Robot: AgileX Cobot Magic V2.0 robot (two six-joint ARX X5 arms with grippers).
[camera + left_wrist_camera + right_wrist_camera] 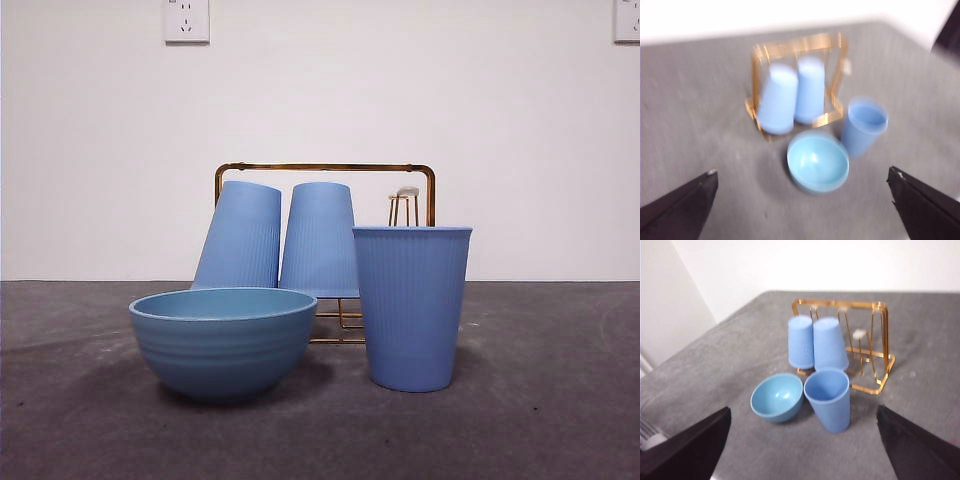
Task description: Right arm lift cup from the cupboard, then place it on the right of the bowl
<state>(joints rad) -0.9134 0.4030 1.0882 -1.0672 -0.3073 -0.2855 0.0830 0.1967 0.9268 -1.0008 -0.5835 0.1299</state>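
Observation:
A periwinkle ribbed cup (pixel 412 305) stands upright on the table, just right of the teal-blue bowl (pixel 223 340); both also show in the right wrist view, cup (pixel 828 399) and bowl (pixel 777 396). Two more cups (pixel 240 237) (pixel 319 238) hang upside down on the gold wire cupboard (pixel 325 168) behind. One prong (pixel 404 203) of the rack is bare. My right gripper (pixel 802 450) is open, raised well back from the cup and empty. My left gripper (pixel 802 205) is open, raised well back from the bowl (pixel 818 161), empty. Neither arm shows in the front view.
Grey table surface (pixel 560 400) stretches to both sides of the group. A white wall stands behind, with power sockets (pixel 186 20) high up. The table's edge (pixel 705 335) shows in the right wrist view.

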